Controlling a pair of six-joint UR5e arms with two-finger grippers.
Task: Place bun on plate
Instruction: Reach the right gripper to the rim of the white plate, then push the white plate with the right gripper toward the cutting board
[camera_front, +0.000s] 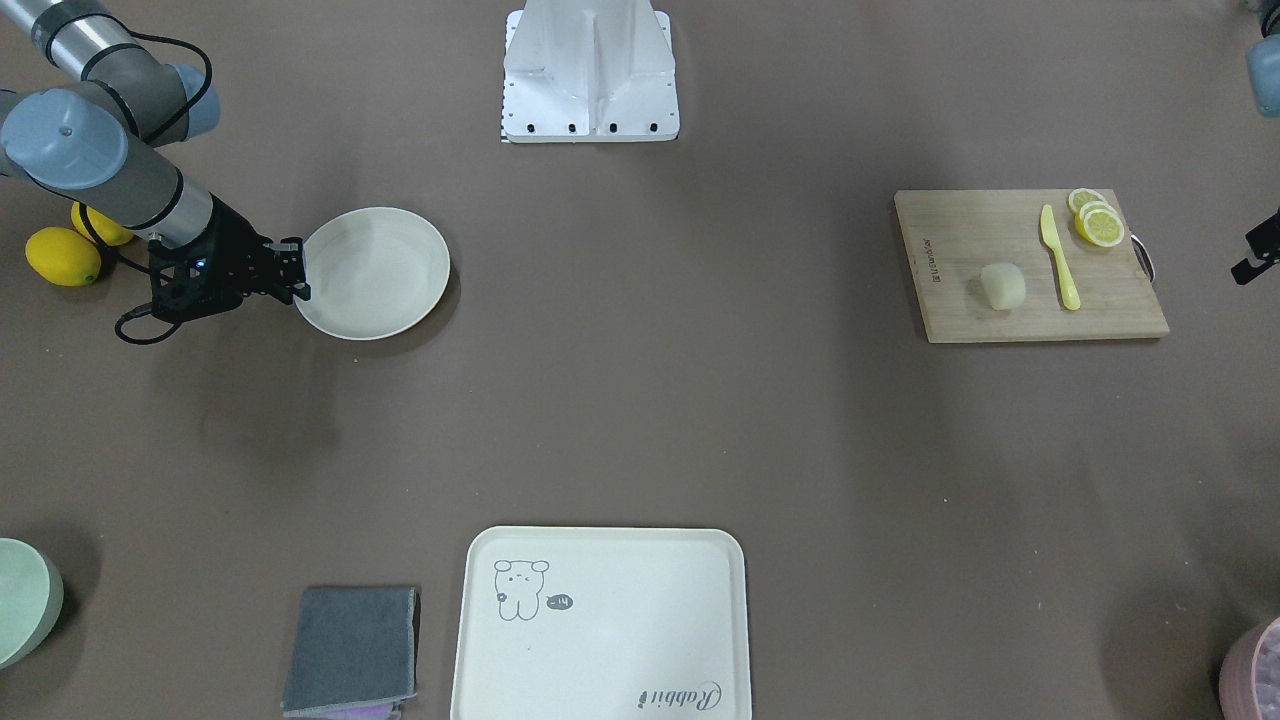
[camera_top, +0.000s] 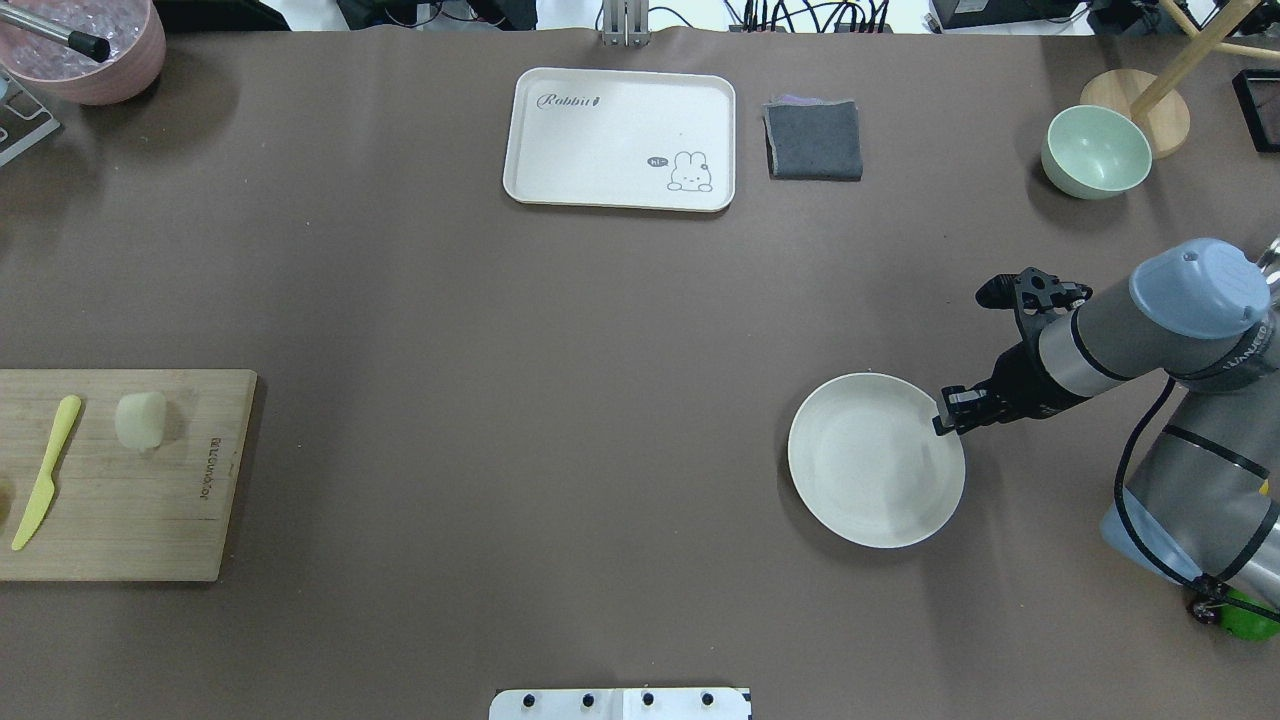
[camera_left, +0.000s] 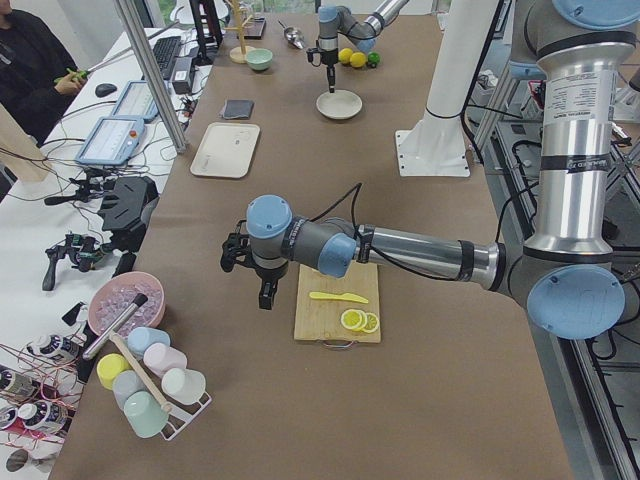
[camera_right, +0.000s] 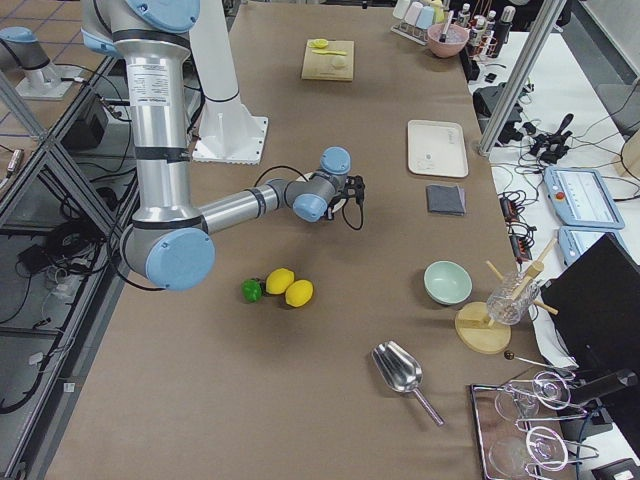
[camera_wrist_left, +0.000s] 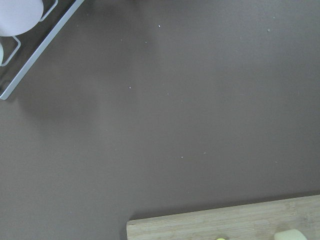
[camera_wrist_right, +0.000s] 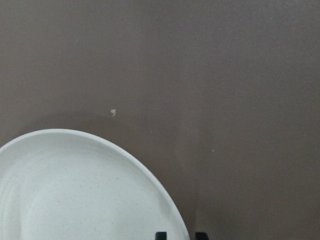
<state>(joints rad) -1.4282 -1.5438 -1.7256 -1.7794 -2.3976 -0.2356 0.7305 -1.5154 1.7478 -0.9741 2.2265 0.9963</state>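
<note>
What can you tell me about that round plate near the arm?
The plate is round, shallow and pale cream, with a plain raised rim and a matte finish like ceramic or plastic. It lies flat and empty on the brown table, on the robot's right side. The right pincer sits at its rim, with one fingertip on either side. Whether it is pinching the rim is unclear. Nothing else touches the plate.

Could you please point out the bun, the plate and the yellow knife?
bun (camera_front: 1003, 286), front-facing view, centre of its top.
plate (camera_front: 375, 272), front-facing view, bare centre.
yellow knife (camera_front: 1058, 258), front-facing view, mid-length.
</note>
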